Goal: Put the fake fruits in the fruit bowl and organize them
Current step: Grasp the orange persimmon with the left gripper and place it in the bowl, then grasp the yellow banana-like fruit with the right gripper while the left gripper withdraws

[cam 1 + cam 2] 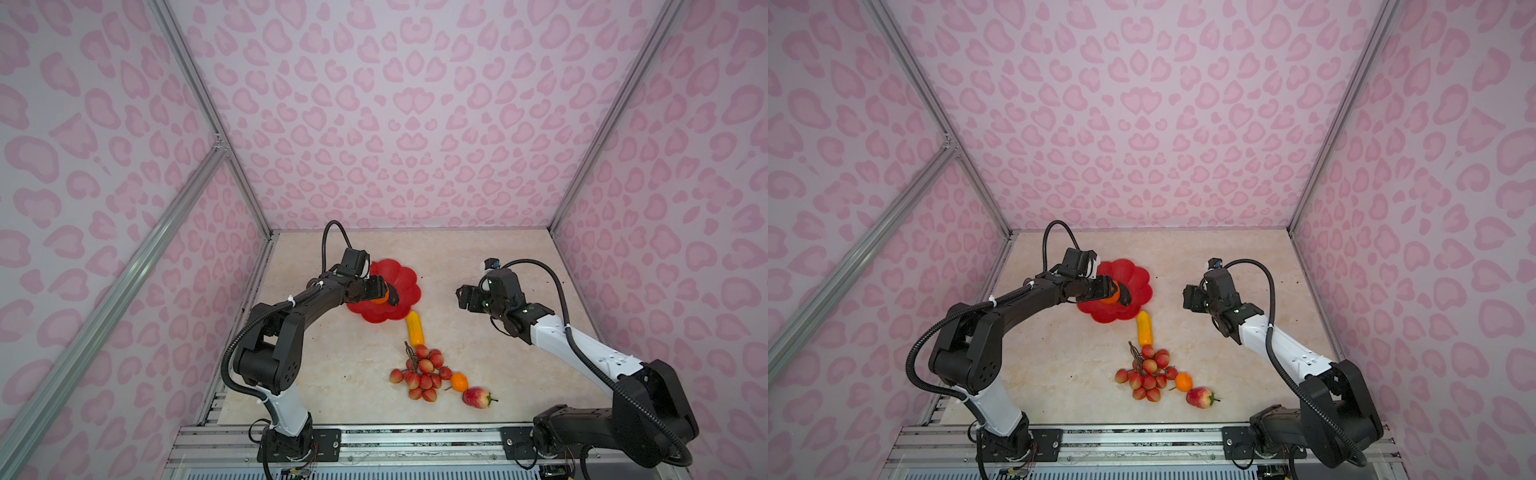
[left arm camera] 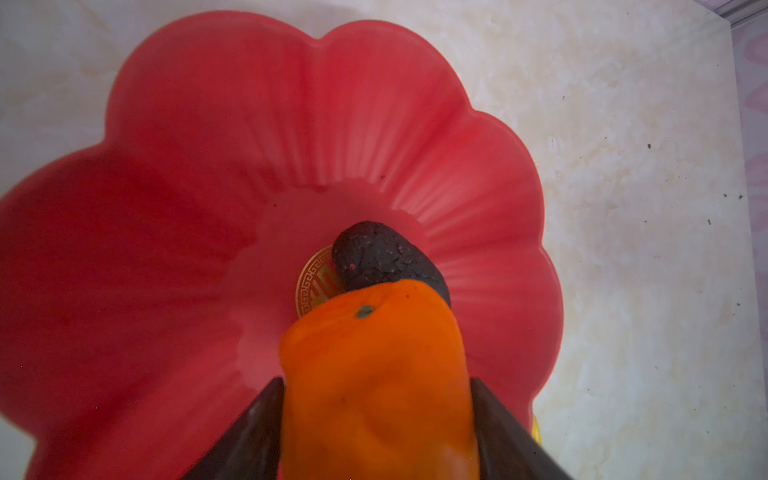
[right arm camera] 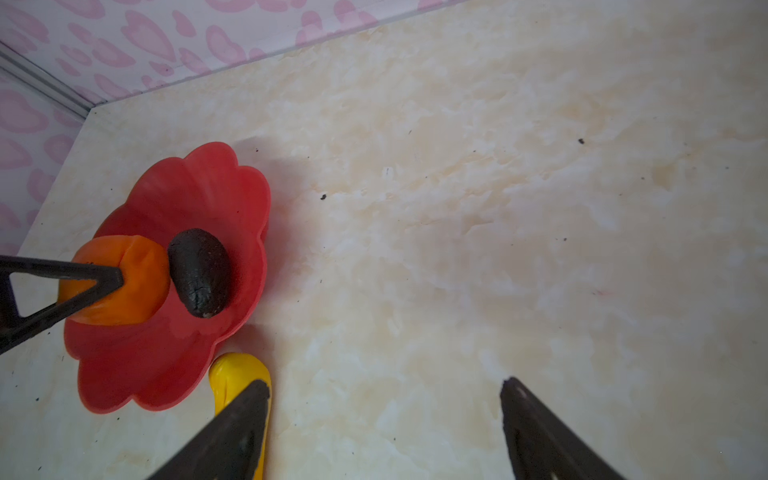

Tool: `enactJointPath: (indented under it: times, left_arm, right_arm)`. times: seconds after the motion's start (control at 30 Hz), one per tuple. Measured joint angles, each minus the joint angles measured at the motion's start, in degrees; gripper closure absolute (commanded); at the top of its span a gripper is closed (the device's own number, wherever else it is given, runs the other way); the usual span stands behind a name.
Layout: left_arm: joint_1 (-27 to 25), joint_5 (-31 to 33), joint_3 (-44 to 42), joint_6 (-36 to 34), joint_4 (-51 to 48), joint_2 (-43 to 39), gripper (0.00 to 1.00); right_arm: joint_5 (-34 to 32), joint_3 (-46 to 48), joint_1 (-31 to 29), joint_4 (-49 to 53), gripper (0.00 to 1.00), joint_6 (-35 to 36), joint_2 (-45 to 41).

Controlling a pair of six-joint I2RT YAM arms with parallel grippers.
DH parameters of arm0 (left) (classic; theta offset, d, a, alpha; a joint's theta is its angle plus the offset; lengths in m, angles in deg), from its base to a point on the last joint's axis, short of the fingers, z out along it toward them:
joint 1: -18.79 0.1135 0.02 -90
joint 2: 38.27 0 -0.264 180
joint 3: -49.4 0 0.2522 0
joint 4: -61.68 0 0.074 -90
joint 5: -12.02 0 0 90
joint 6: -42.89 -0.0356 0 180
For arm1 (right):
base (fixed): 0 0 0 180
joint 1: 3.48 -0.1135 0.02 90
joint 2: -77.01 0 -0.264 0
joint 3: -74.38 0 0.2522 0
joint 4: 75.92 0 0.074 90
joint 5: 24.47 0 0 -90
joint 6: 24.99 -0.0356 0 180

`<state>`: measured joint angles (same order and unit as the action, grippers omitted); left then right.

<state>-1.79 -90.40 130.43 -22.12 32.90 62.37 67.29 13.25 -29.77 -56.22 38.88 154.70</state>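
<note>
The red scalloped fruit bowl (image 1: 401,272) (image 2: 208,124) (image 3: 199,187) sits at the back left of the table. A dark avocado (image 1: 393,298) (image 2: 382,253) (image 3: 201,272) lies in it, partly over the gold emblem (image 2: 313,282). My left gripper (image 1: 382,295) (image 2: 377,384) is opening around the large orange (image 2: 374,374) (image 3: 137,282), low over the bowl and touching the avocado. The yellow oblong fruit (image 1: 414,328) (image 3: 237,370) lies just outside the bowl's near rim. My right gripper (image 1: 462,298) (image 3: 384,386) hovers open and empty to the bowl's right.
Near the table's front middle lie the red lychee bunch (image 1: 424,374), the small orange (image 1: 459,382) and the red strawberry (image 1: 477,397). Pink patterned walls with metal frame rails close in the table (image 1: 478,257) on three sides.
</note>
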Motion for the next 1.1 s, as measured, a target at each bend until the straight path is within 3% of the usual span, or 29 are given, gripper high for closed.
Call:
enactJointPath:
  times: [0.33,0.5,0.77,1.1]
  left_arm:
    - [0.0,4.8,-2.4,-1.7,2.8,-15.0,0.17]
    - [0.1,12.7,-9.2,-2.6,6.7,-26.9,0.13]
    - [0.3,24.3,-21.1,-2.6,13.2,-43.6,0.09]
    - [0.6,28.9,-25.7,-2.1,15.1,-50.4,0.08]
  right_arm:
    - [-1.7,-3.2,-13.1,-1.2,0.18,-3.3,9.5]
    - [-2.1,-6.5,-17.9,-2.9,0.24,-6.2,16.5]
    - [-2.6,-11.2,-20.1,-3.2,0.33,-9.3,25.8]
    - [-4.4,-11.5,-20.3,-3.4,0.69,-12.4,28.5]
